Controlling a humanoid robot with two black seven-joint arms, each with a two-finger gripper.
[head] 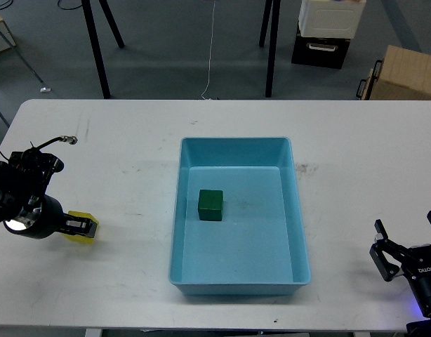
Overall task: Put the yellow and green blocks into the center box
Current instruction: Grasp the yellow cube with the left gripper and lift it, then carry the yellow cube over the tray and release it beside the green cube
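Observation:
The yellow block (87, 219) lies on the white table (117, 161) at the left, half hidden by my left gripper (79, 225). The gripper has come down onto the block, with yellow showing above, below and to the right of its dark fingers. I cannot tell whether the fingers press on it. The green block (210, 205) lies inside the light blue box (234, 283) at the table's centre, near the box's left wall. My right gripper (406, 237) is open and empty at the front right corner, far from both blocks.
Black stand legs (96, 49), a white-and-black cabinet (326, 31) and a wooden cabinet (405, 74) stand on the floor beyond the table's far edge. A thin cable (210, 49) hangs down behind.

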